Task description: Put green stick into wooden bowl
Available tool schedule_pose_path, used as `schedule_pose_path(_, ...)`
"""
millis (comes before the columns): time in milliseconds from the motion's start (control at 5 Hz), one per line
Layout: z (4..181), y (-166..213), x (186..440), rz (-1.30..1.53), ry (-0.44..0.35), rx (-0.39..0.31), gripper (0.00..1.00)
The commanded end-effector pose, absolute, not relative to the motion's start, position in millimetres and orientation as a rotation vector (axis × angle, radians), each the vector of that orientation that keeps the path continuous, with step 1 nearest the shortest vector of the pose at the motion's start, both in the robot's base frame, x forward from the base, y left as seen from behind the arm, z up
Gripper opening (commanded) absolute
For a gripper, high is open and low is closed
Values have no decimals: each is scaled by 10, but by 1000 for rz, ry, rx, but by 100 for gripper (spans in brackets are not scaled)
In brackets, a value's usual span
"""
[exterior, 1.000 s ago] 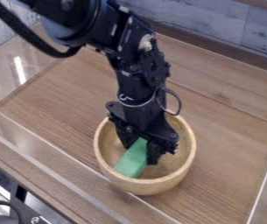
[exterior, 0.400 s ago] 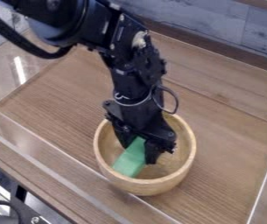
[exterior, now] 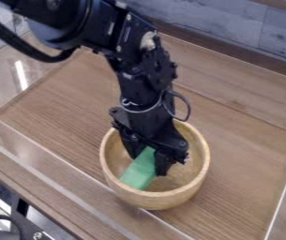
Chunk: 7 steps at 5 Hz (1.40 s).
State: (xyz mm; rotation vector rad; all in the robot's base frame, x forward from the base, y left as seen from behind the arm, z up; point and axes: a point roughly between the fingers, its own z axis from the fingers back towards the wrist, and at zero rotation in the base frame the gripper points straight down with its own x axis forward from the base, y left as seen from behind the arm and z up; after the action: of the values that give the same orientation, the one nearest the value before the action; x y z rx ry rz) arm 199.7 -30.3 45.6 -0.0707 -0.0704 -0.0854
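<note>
The bowl (exterior: 157, 167) sits on the desk (exterior: 239, 112), and everything else is placed from it. It is round, light tan, with a thick rim, and stands on wood-grain planks toward the near side of the desk.

The arm (exterior: 139, 70) comes in from the upper left of the bowl, black and jointed, and bends down so that the gripper (exterior: 156, 153) points straight into the bowl's hollow. The gripper is inside the rim, low in the bowl.

The stick (exterior: 140, 172) is bright green and lies inside the bowl, on its left inner side, slanting from near the gripper down toward the near-left wall. Its upper end is at the gripper's tips, which are clamped tight on it (the dark fingers hide the contact itself, so only the lower part of the stick shows clearly). The lower end seems to reach the bowl's inner surface, though whether it rests there cannot be told.

A clear wall (exterior: 57, 159) runs along the desk's edge in front of and to the left of the bowl, close beside it. Behind the bowl, past the far edge of the desk, is a grey surface (exterior: 277, 37).
</note>
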Motion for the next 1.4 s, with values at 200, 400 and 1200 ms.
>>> schedule_pose_path(200,471,-312,1932,-93,-50,-78,0)
schedule_pose_path(400,464,-322,1918,-91,-43,-80,0)
schedule_pose_path(1200,517,-330,1907,-71,-20,-91,100)
